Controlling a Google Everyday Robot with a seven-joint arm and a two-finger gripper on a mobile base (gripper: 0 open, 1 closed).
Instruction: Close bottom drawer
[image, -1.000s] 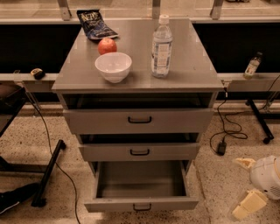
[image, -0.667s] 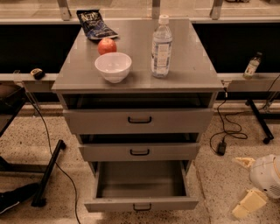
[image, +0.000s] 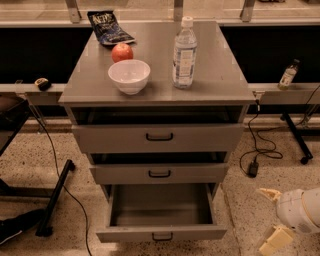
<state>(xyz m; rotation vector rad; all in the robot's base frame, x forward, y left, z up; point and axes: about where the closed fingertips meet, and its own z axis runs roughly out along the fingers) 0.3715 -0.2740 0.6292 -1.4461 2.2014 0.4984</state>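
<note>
The bottom drawer (image: 161, 233) is the lowest of three grey drawers in the cabinet. It is pulled far out, its inside is empty, and a small black bar handle sits on its shallow front. My gripper (image: 271, 217) is low at the right, over the floor, to the right of the open drawer's front corner and apart from it. Its two beige fingers (image: 268, 194) are spread open and hold nothing. The middle drawer (image: 159, 173) and the top drawer (image: 159, 137) each stand slightly out.
On the cabinet top (image: 220, 80) stand a white bowl (image: 129, 75), a red apple (image: 122, 51), a water bottle (image: 184, 54) and a dark snack bag (image: 109, 27). A black cable and plug (image: 253, 167) lie on the floor at the right. A black stand leg (image: 56, 197) lies at the left.
My gripper has shifted slightly left and down, toward the drawer's right front corner. The drawers and the things on top have not moved.
</note>
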